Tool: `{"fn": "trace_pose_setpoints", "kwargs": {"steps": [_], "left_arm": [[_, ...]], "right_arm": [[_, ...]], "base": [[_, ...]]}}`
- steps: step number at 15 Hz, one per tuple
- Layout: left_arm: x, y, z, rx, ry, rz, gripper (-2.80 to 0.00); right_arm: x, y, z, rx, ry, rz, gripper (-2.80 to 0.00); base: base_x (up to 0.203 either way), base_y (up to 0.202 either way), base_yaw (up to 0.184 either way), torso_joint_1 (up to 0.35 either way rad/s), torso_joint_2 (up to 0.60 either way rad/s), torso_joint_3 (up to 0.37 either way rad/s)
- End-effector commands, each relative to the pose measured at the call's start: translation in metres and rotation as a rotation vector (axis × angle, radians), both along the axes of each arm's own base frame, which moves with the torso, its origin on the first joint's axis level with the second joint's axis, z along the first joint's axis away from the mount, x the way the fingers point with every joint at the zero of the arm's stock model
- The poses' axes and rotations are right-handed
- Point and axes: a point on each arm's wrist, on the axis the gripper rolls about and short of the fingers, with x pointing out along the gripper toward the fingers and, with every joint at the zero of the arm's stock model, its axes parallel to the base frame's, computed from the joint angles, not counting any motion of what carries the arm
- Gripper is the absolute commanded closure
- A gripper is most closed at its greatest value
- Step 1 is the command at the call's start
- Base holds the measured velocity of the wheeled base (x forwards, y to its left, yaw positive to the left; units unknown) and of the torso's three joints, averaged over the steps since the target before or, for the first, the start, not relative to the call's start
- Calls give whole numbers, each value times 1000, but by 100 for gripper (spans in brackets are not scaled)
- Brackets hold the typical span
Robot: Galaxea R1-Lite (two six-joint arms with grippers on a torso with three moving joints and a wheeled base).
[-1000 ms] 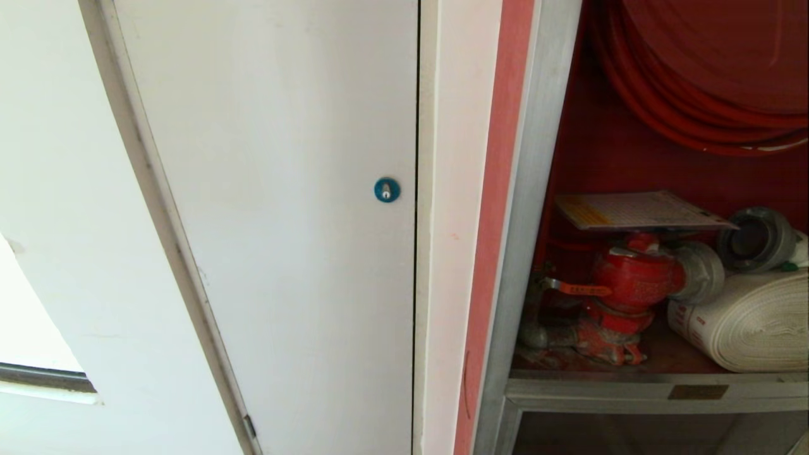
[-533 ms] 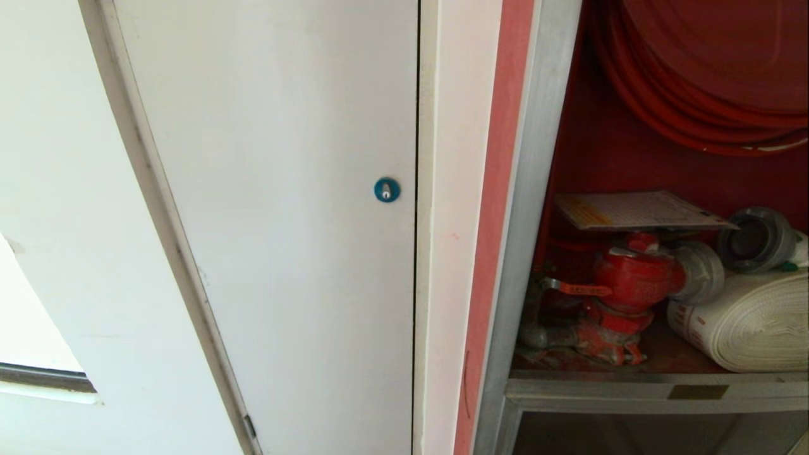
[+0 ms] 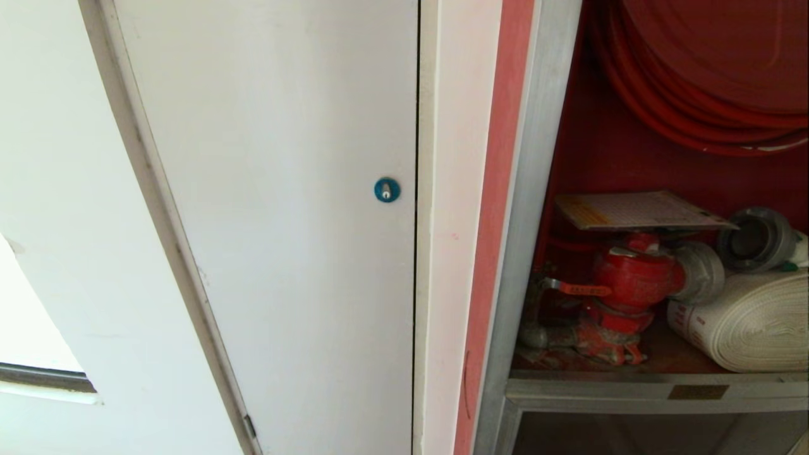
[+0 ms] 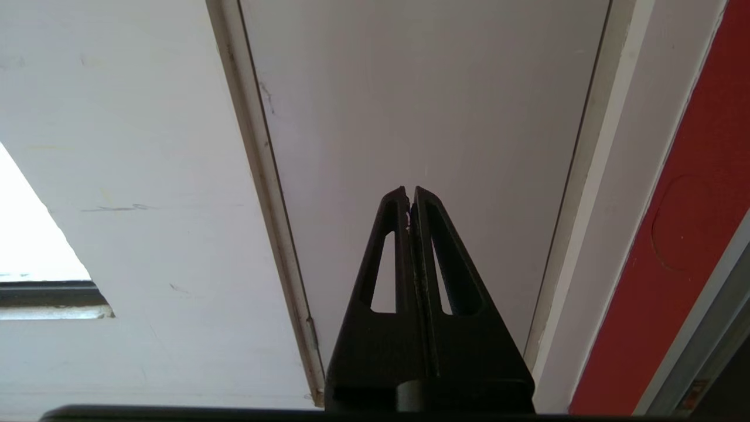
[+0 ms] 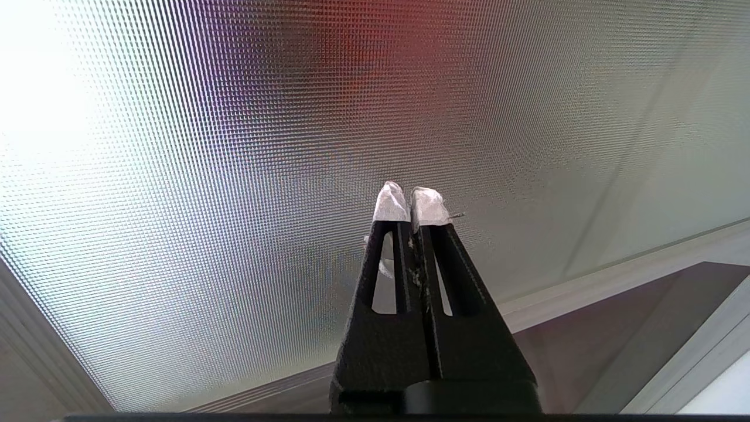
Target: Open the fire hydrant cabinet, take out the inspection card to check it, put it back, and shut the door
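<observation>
The fire hydrant cabinet (image 3: 537, 189) stands open at the right of the head view, its silver frame running up beside a strip of red-painted wall (image 3: 499, 189). Inside, the inspection card (image 3: 638, 210) lies flat on top of the red valve (image 3: 632, 278), its yellow band toward the frame side. Above it hangs the coiled red hose reel (image 3: 701, 82), and to the right of the valve a rolled white hose (image 3: 746, 322) rests on the cabinet floor with a grey metal coupling (image 3: 755, 239) just above it. The cabinet's own door cannot be made out in the head view. To the left of the cabinet is a plain white door (image 3: 284, 221) with a small blue round lock (image 3: 387, 189), shut in its frame. Neither arm appears in the head view. In its own wrist view the left pincer (image 4: 411, 190) is closed, fingertips pressed together and holding nothing, pointing toward the white door. The right pincer (image 5: 408, 193) is likewise closed and empty (its tips are wrapped in white tape), and it points at a ribbed, translucent glass panel (image 5: 234, 176) with a reddish glow showing through it.
</observation>
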Motion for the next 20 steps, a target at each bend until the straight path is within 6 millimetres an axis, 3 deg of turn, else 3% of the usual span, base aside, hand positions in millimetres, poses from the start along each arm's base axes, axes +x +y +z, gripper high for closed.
{"fn": "trace_pose_setpoints", "kwargs": {"steps": [1, 20], "left_arm": [[2, 0, -8, 1, 30, -1, 0], [2, 0, -8, 3, 29, 0, 0]], "right_arm": [[0, 0, 0, 0, 1, 1, 0], [0, 0, 0, -1, 1, 1, 0]], "base": [[0, 0, 0, 0, 0, 0], [0, 0, 0, 0, 0, 0]]}}
